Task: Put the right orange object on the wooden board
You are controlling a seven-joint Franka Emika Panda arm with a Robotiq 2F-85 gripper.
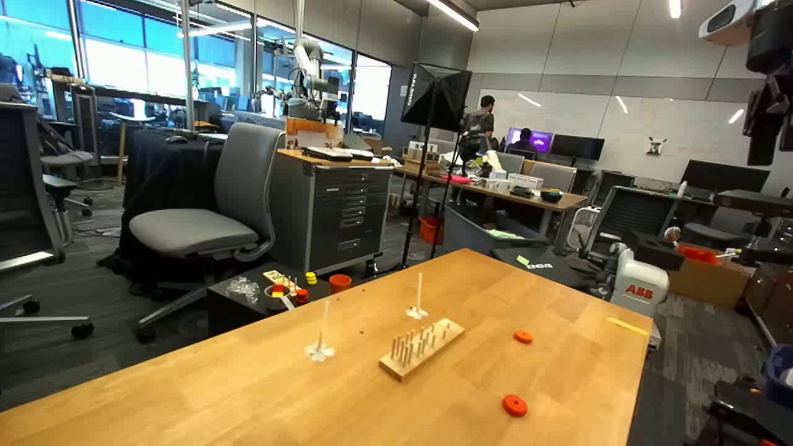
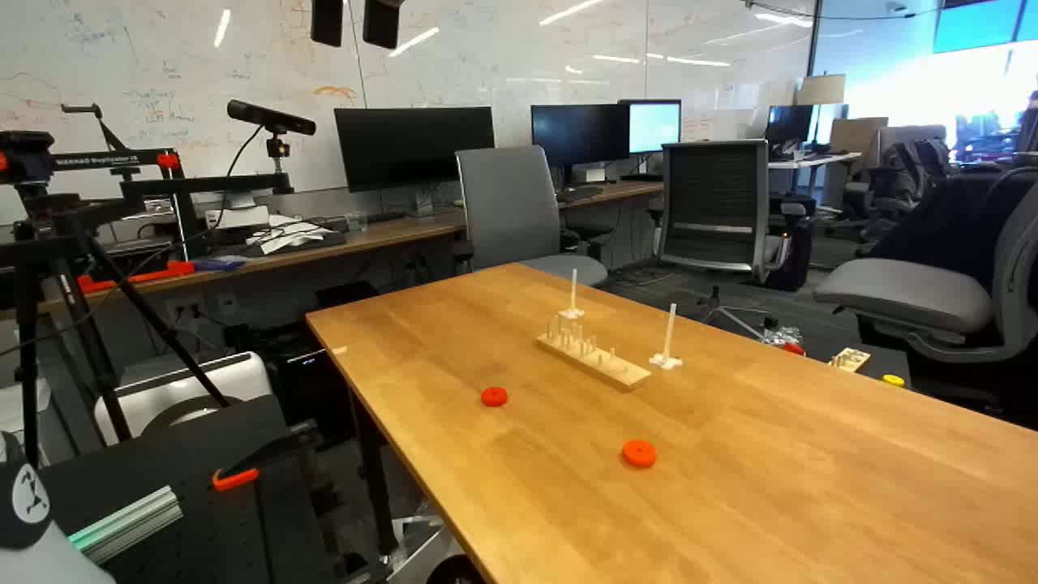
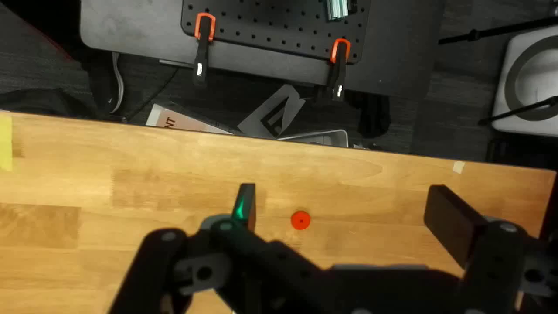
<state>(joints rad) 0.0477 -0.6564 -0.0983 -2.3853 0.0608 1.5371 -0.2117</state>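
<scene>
The right orange object is a small flat disc on the tabletop in both exterior views [image 1: 523,336] [image 2: 639,453]. A like orange disc [image 1: 515,406] lies apart from it, and shows in an exterior view [image 2: 494,396] too. The wrist view shows only one disc [image 3: 301,220], apparently this other one; the right one seems hidden behind the gripper there. The wooden board [image 1: 423,349], a pale strip with several upright pegs, lies beyond the discs and shows in an exterior view [image 2: 596,362]. My gripper [image 3: 342,205] is open and empty, high above the table [image 2: 354,23].
Two thin upright sticks on white bases stand behind the board: one stick [image 1: 323,331] [image 2: 572,296] and another stick [image 1: 419,297] [image 2: 668,337]. Yellow tape [image 1: 627,326] and a white tape scrap [image 3: 458,167] mark the table's robot-side edge. Clamps [image 3: 339,65] sit on the robot's black stand.
</scene>
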